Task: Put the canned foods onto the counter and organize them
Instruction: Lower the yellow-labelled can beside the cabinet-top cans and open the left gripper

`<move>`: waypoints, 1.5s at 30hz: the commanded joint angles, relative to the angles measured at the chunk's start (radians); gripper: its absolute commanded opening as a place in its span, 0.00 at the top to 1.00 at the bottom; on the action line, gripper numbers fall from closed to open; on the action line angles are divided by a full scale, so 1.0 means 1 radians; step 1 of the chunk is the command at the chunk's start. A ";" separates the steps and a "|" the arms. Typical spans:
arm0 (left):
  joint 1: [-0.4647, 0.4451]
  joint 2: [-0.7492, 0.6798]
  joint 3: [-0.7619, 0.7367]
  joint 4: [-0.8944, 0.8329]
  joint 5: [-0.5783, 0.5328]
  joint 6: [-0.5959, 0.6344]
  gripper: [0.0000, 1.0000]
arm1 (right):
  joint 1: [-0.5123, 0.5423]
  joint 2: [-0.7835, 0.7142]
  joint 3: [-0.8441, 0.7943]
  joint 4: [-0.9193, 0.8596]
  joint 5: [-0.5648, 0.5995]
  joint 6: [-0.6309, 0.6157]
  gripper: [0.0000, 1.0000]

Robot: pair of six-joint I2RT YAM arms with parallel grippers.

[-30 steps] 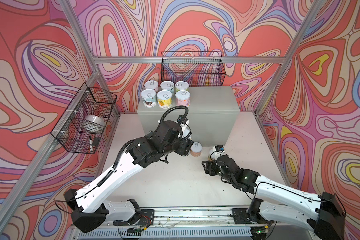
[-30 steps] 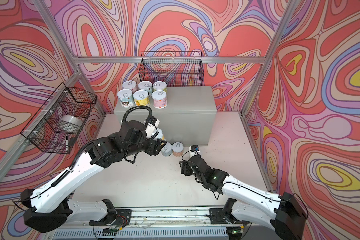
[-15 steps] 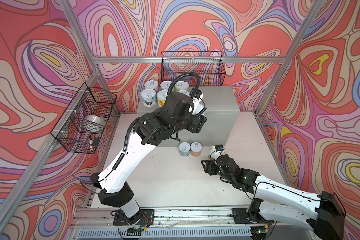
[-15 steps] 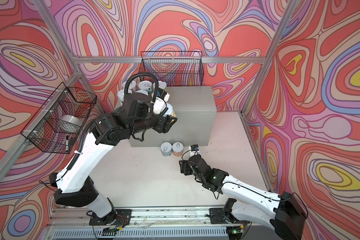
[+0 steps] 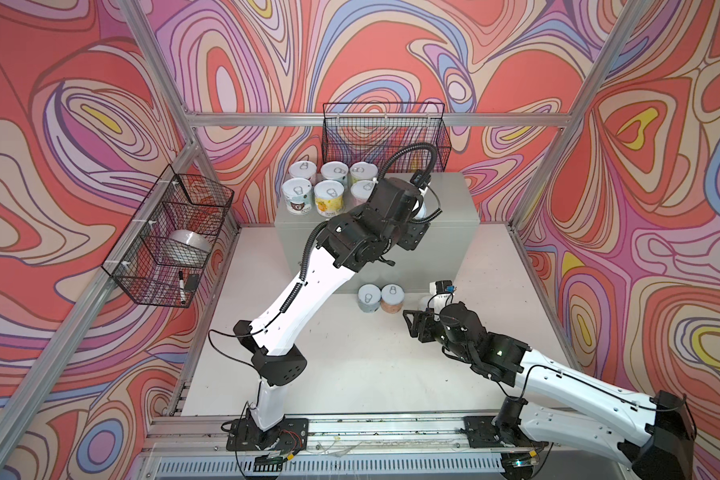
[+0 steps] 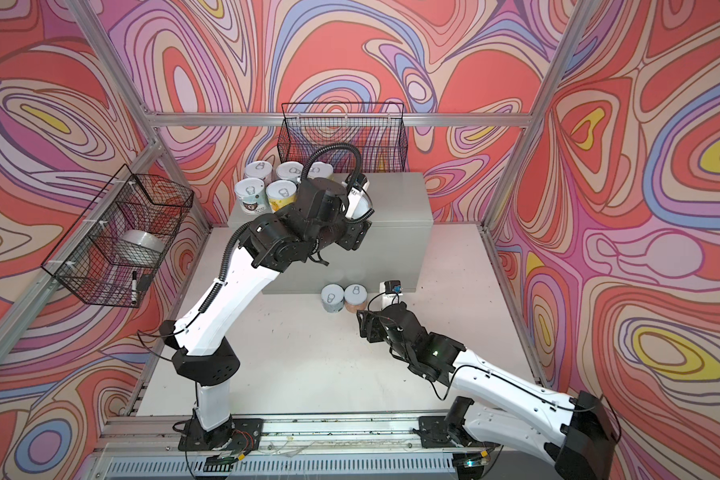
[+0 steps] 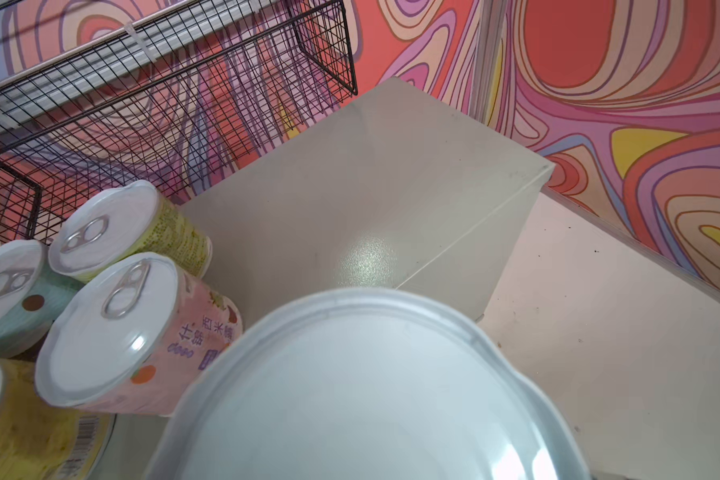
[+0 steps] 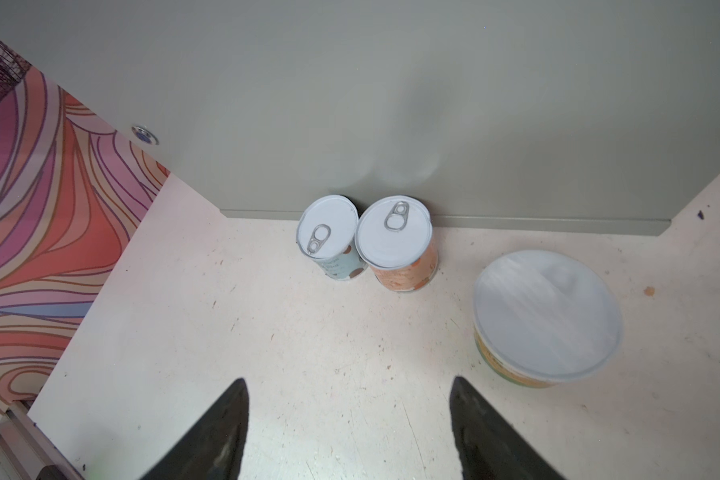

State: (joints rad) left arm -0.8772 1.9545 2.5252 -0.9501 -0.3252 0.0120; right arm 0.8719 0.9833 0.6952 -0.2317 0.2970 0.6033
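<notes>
Several canned foods with pull-tab lids stand grouped on the left half of the grey counter. My left gripper is shut on a can with a plain cap, held above the counter top just right of that group. Its pale lid hides the fingers in the left wrist view. A blue can and an orange can stand on the table against the counter's front. A wider plain-capped can stands to their right. My right gripper is open, low over the table before them.
An empty black wire basket hangs on the back wall above the counter. A second basket on the left wall holds a silver tape roll and a marker. The counter's lock faces the table.
My left arm has risen a little and swung right over the counter's top, carrying the plain-capped can. The right arm has risen slightly.
</notes>
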 commanded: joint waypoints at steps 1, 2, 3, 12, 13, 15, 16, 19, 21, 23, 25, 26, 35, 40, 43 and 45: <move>-0.001 0.002 0.045 0.192 -0.054 0.035 1.00 | 0.004 -0.006 0.042 -0.017 0.032 -0.026 0.22; -0.002 0.010 0.047 0.211 -0.062 0.036 1.00 | 0.004 -0.007 0.049 -0.022 0.037 -0.030 0.22; -0.002 0.023 0.051 0.226 -0.071 0.040 1.00 | 0.005 -0.009 0.058 -0.030 0.042 -0.033 0.22; 0.038 0.102 0.071 0.333 -0.070 -0.002 1.00 | 0.003 -0.022 0.129 -0.077 0.069 -0.077 0.22; 0.043 0.108 0.074 0.339 -0.064 -0.009 1.00 | 0.003 -0.020 0.137 -0.084 0.073 -0.081 0.22; 0.062 0.120 0.092 0.340 -0.049 -0.039 1.00 | 0.003 -0.018 0.148 -0.092 0.079 -0.083 0.22; 0.070 0.125 0.096 0.338 -0.037 -0.051 1.00 | 0.003 -0.017 0.150 -0.091 0.079 -0.083 0.22; 0.092 0.132 0.101 0.341 -0.011 -0.079 1.00 | 0.004 -0.010 0.156 -0.090 0.092 -0.081 0.21; 0.103 0.136 0.104 0.336 -0.004 -0.088 1.00 | 0.003 -0.003 0.166 -0.092 0.095 -0.081 0.22; 0.117 0.139 0.104 0.326 0.007 -0.106 1.00 | 0.003 0.007 0.174 -0.089 0.097 -0.083 0.21; 0.125 0.142 0.101 0.320 0.022 -0.121 1.00 | 0.003 0.019 0.181 -0.087 0.095 -0.084 0.21; 0.128 0.145 0.102 0.318 0.031 -0.124 1.00 | 0.003 0.026 0.184 -0.084 0.095 -0.085 0.22; 0.144 0.176 0.104 0.306 0.045 -0.144 1.00 | 0.003 0.060 0.201 -0.074 0.090 -0.087 0.21; 0.146 0.190 0.104 0.310 0.045 -0.152 1.00 | 0.001 0.064 0.204 -0.075 0.093 -0.096 0.21; 0.147 0.199 0.104 0.309 0.036 -0.161 1.00 | 0.001 0.064 0.202 -0.076 0.096 -0.097 0.20; 0.149 0.204 0.104 0.311 0.030 -0.169 1.00 | -0.001 0.067 0.199 -0.075 0.092 -0.098 0.20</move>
State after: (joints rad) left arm -0.7364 2.1639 2.5904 -0.7132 -0.2825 -0.1341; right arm 0.8719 1.0435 0.8715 -0.3073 0.3779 0.5163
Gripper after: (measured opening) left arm 0.745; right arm 0.798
